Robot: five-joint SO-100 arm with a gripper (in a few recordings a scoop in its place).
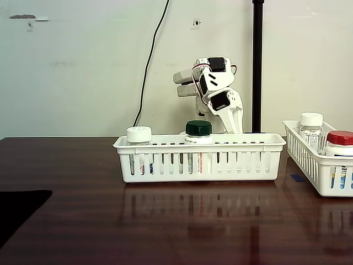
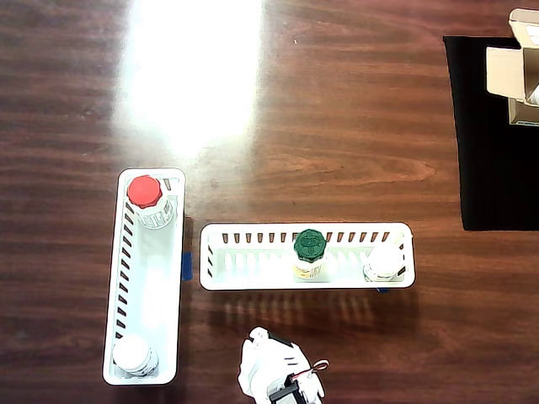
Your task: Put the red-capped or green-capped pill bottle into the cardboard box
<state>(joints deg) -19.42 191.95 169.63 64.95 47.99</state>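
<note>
white arm folded behind basket, gripper state unclear, green-capped bottle mid-basket, cardboard box at far edge

Glossy dark wood table, white slotted plastic baskets, matt brown cardboard box.

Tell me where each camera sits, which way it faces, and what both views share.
Fixed view: low at table height, facing the wall across the white basket; the folded white arm stands behind it.
Overhead view: above, looking straight down; the arm sits at the bottom edge, the cardboard box top right.
Shared: the green-capped bottle and red-capped bottle.
</note>
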